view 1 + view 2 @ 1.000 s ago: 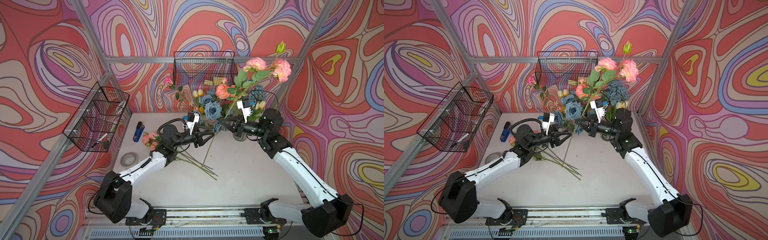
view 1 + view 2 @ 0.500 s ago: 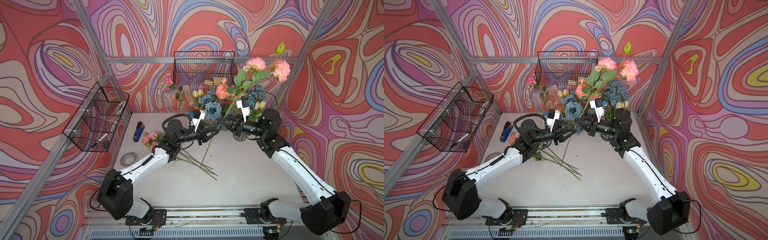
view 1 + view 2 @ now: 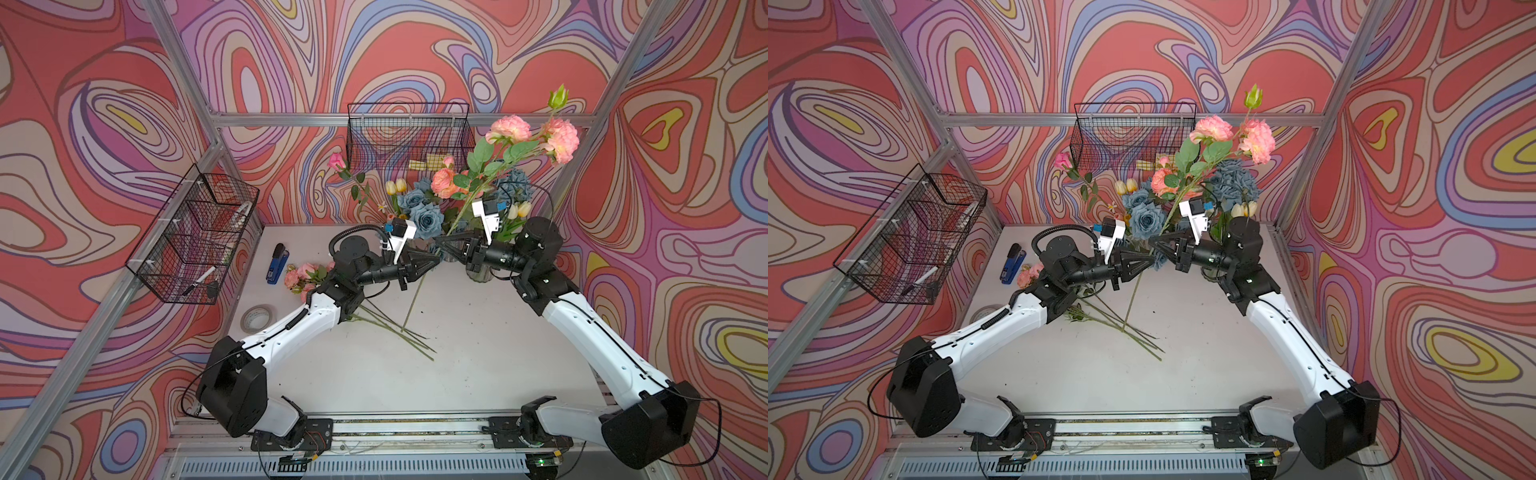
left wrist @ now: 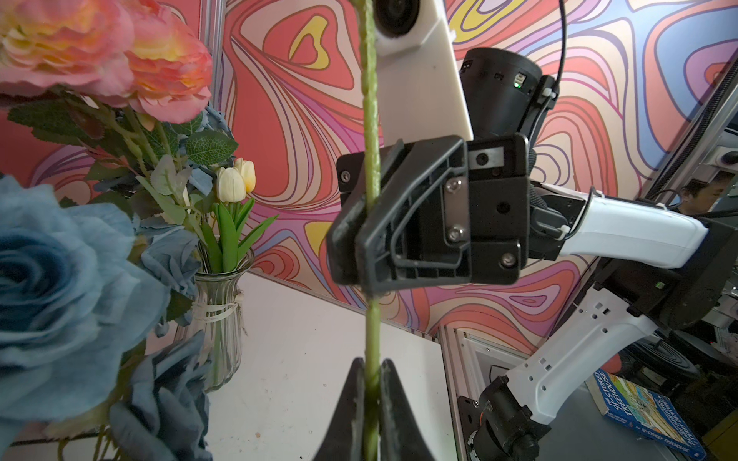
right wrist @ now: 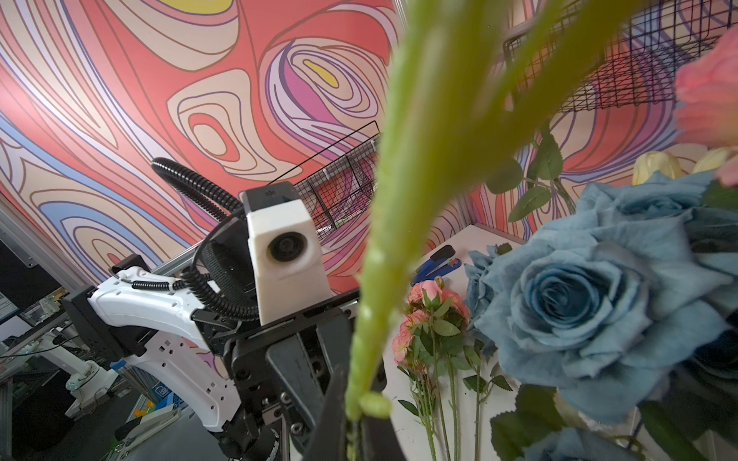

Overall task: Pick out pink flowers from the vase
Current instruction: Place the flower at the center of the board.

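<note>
One long stem of pink flowers [image 3: 512, 129] slants from high at the back right down to the table, its foot [image 3: 409, 311] out of the vase [image 3: 478, 275]. My right gripper [image 3: 441, 244] is shut on this stem [image 4: 370, 119]. Just below it, my left gripper [image 3: 435, 260] is shut on the same stem [image 5: 383, 255], fingertips [image 4: 359, 383] pinching it. Another peach-pink bloom [image 3: 444, 183] and a pink bud [image 3: 336, 160] stay among the vase flowers. More pink flowers [image 3: 302, 275] lie on the table behind my left arm.
Blue roses [image 3: 426, 220] and white-yellow tulips [image 4: 235, 181] crowd the glass vase [image 4: 217, 319]. A blue stapler [image 3: 277, 264] and a tape roll [image 3: 258, 318] lie at the table's left. Wire baskets hang on the left wall [image 3: 195, 237] and back wall [image 3: 409, 137].
My left gripper has moved right to the hanging stem and closed on it just below the right gripper. The right gripper has kept its grip in place.
</note>
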{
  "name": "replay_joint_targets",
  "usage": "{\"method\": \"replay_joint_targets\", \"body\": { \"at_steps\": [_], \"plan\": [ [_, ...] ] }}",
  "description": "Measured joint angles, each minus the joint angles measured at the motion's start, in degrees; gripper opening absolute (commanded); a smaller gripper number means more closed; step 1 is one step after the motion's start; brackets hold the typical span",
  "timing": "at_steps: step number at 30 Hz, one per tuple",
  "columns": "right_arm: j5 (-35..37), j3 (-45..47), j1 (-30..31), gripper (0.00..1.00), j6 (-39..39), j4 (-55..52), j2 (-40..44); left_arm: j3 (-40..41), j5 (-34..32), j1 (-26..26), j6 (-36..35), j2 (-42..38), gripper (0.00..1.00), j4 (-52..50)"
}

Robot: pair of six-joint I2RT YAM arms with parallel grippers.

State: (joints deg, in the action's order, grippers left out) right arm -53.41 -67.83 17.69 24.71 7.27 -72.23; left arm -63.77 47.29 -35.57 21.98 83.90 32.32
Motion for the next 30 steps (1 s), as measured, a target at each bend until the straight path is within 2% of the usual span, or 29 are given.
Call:
{"method": "replay_joint_targets", "body": {
  "at_steps": [3, 6, 9, 18, 25, 30],
  "plan": [
    [0.09, 0.04, 0.00, 0.00, -0.07, 0.00, 0.00, 0.02, -1.05, -0.26, -0.13, 0.07, 0.00, -0.09],
    [0.68, 0.22, 0.00, 0.16, -0.39, -0.04, 0.00, 0.20, -2.29, -0.50, 0.02, 0.09, 0.00, -0.04],
    [1.46, 0.42, 0.00, 0.28, -1.49, -0.70, 0.00, 1.38, -4.44, -0.66, 0.55, 0.02, 0.00, 0.22],
    [3.61, 2.60, 0.02, 0.48, -3.30, -1.97, 0.68, 5.16, -13.70, -0.87, 2.05, -3.08, 0.00, 0.24],
    [4.72, 4.17, 0.00, 0.52, -4.87, -3.02, 3.56, 7.96, -15.93, -0.87, 2.71, -7.52, 0.00, 3.10],
    [6.49, 6.05, 0.00, 0.52, -5.92, -3.98, 5.25, 10.10, -19.89, -0.87, 2.69, -10.82, 0.00, 4.70]
  ]
}}
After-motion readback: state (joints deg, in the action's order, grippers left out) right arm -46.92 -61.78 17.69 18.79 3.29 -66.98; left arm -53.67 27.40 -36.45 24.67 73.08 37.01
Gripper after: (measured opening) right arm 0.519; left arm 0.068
